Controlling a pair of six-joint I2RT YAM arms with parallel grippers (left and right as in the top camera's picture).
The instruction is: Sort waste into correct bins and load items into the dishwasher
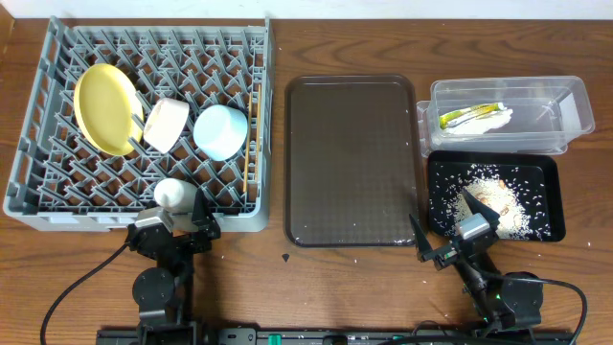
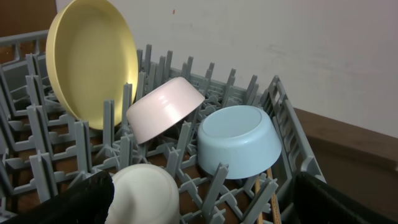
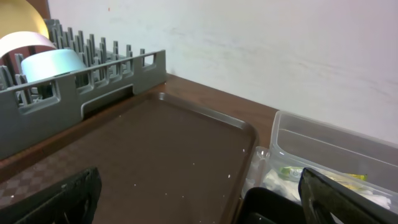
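Note:
The grey dish rack (image 1: 38,206) holds the yellow plate (image 1: 107,107), the white bowl (image 1: 165,123), the light blue bowl (image 1: 220,131), the chopsticks (image 1: 254,134) and a small white cup (image 1: 170,194). My left gripper (image 1: 177,225) is open at the rack's front edge. In the left wrist view (image 2: 205,205) the cup (image 2: 146,193) sits beside its left finger. My right gripper (image 1: 458,240) is open and empty over the black tray's (image 1: 548,228) front left corner. Rice scraps (image 1: 498,192) lie in that tray. The clear tub (image 1: 565,105) holds the wrapper (image 1: 469,116) and the napkin (image 1: 498,120).
The dark brown serving tray (image 1: 350,158) lies between the rack and the bins, with a few white specks on it. A wall stands close behind the table. Bare wood runs along the front edge around both arm bases.

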